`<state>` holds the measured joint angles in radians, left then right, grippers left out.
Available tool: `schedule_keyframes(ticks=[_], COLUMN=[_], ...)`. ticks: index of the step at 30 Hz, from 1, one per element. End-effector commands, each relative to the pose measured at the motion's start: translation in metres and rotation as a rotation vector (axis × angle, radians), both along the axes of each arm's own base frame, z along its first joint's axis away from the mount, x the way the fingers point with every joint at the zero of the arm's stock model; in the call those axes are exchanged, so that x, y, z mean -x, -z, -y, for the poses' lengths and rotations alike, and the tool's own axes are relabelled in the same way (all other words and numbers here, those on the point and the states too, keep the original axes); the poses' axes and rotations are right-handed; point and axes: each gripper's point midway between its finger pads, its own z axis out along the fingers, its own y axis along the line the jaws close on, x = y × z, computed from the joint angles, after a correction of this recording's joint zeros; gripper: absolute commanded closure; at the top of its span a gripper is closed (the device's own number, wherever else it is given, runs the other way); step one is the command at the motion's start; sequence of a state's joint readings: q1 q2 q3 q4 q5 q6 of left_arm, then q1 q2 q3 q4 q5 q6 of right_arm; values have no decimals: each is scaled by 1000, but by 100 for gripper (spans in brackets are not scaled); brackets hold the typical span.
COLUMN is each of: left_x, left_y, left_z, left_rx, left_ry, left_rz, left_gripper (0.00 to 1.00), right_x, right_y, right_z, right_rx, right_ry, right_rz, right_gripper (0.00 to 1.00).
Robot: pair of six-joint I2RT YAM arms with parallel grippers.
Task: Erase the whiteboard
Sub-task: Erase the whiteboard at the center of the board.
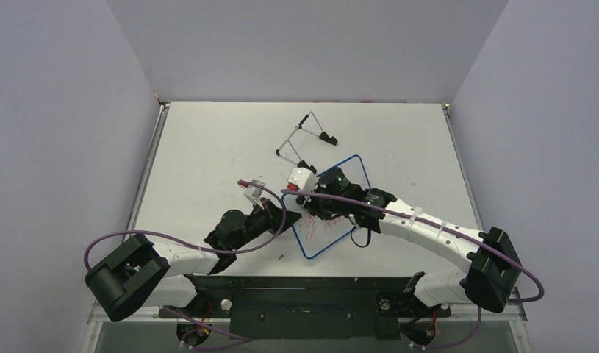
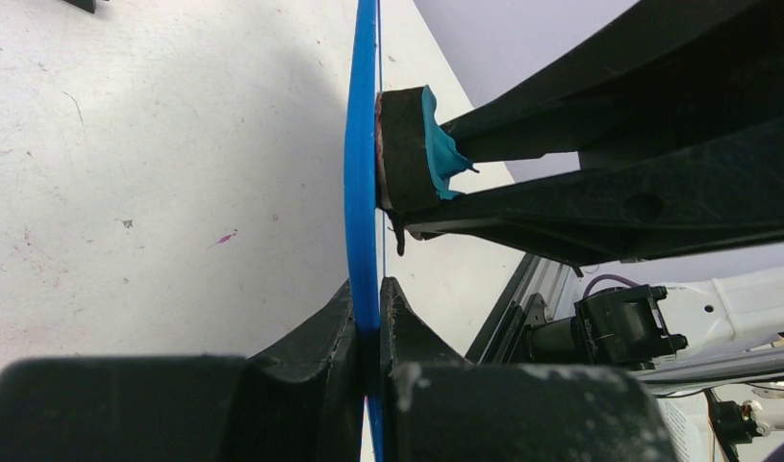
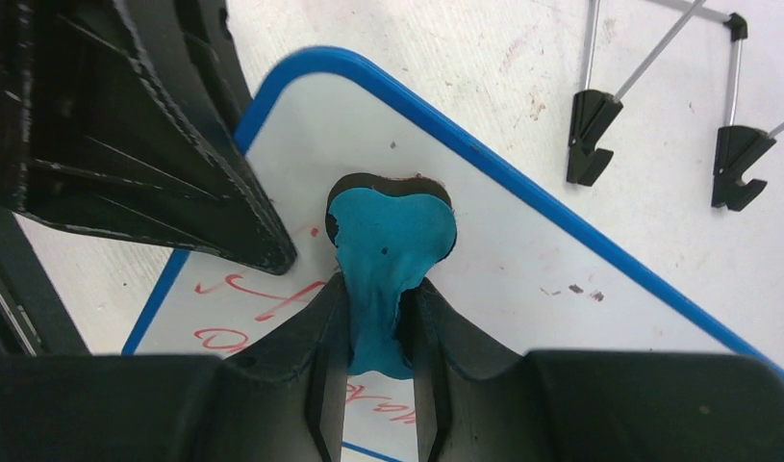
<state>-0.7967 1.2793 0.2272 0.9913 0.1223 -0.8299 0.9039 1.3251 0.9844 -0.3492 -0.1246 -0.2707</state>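
**Pinching a thin whiteboard by its rim while the eraser bears on its face**

The whiteboard [image 1: 320,235] sits mid-desk, just in front of the two arms. It looks tipped up off the desk [image 1: 208,162] along one side rather than flat, though the angle is hard to read.

It is a thin, flat sheet, so I judge it light and fairly stiff, but likely to flex or swing under a push far from the hold. The face is glossy and probably slick, so the rim is the sensible place to grip. The left gripper [image 2: 368,298] does just that, closed tight across the blue rim [image 2: 361,192] near a corner. The right gripper [image 3: 383,289] is narrow, holding the blue eraser [image 3: 392,226] by its waist, with the dark felt pressed flat to the face.

The whiteboard is white with a thin blue border and rounded corners. Red marks [image 3: 243,289] remain on the part nearest the grippers, while the face beyond the eraser looks clean. The wire stand [image 1: 307,136] lies apart, farther back.
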Motion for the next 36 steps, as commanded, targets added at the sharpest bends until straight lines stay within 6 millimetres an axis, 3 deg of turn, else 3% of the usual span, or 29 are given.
schedule_keyframes(ticks=[1,5,9,18,26,29,31,36], left_x=[1,1,1,2,5,6,6,7], left_y=[-56,-57,-59,-61,-60,-59,-60,-59], left_z=[14,13,8,-3,-5,-3,-2,0], left_rx=[139,144,150,153,143,145,153,156], left_ry=[55,54,42,25,34,48,52,59], left_rz=[121,119,119,128,146,148,148,146], left_gripper=[100,100,100,100,100,100,100,100], right_x=[-3,10,15,4,-68,-80,-77,-26], right_y=[-14,-4,6,21,-3,-2,-2,-7], right_z=[-14,-20,-10,13,65,75,70,28], right_rx=[18,82,166,263,55,-1,-32,-89], right_ry=[-21,-91,-154,-152,211,274,250,-41], right_rz=[85,102,114,116,51,9,-19,-107], right_gripper=[100,100,100,100,100,100,100,100])
